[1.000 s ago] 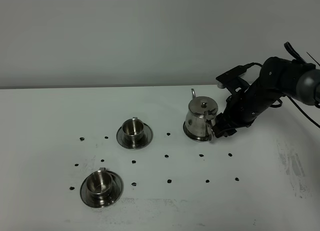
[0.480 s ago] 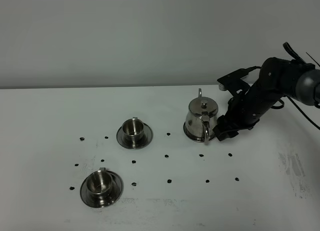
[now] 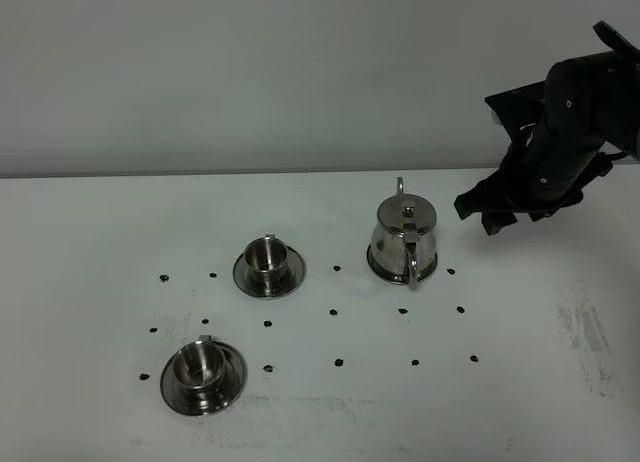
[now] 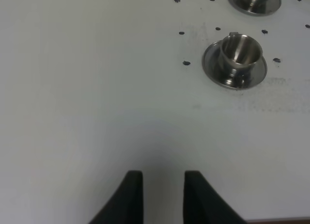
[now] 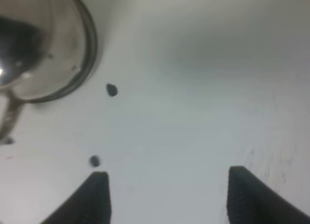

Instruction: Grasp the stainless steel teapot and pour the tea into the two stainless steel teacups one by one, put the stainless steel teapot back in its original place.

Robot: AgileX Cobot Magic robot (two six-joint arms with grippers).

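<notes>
The stainless steel teapot (image 3: 404, 234) stands upright on its small saucer (image 3: 378, 269) right of the table's middle, with its loop handle (image 3: 412, 268) turned toward the front. My right gripper (image 3: 482, 216) hovers open and empty above the table, to the right of the pot and apart from it. The right wrist view shows the pot's base (image 5: 43, 49) ahead of the spread fingers (image 5: 97, 197). Two steel teacups stand on saucers: one mid-left (image 3: 267, 254), one front-left (image 3: 203, 367). The left wrist view shows my left gripper (image 4: 162, 192) empty, with a narrow gap, well short of the front cup (image 4: 240, 50). No tea shows.
The white table (image 3: 100, 232) carries small black marks (image 3: 338, 362) scattered around the cups and pot. A grey wall stands behind. A scuffed patch (image 3: 585, 332) lies at the right front. The left arm is out of the exterior high view.
My right gripper has let go of the teapot's handle and drawn up and back to the right. The pot turned slightly on its saucer and now stands alone.
</notes>
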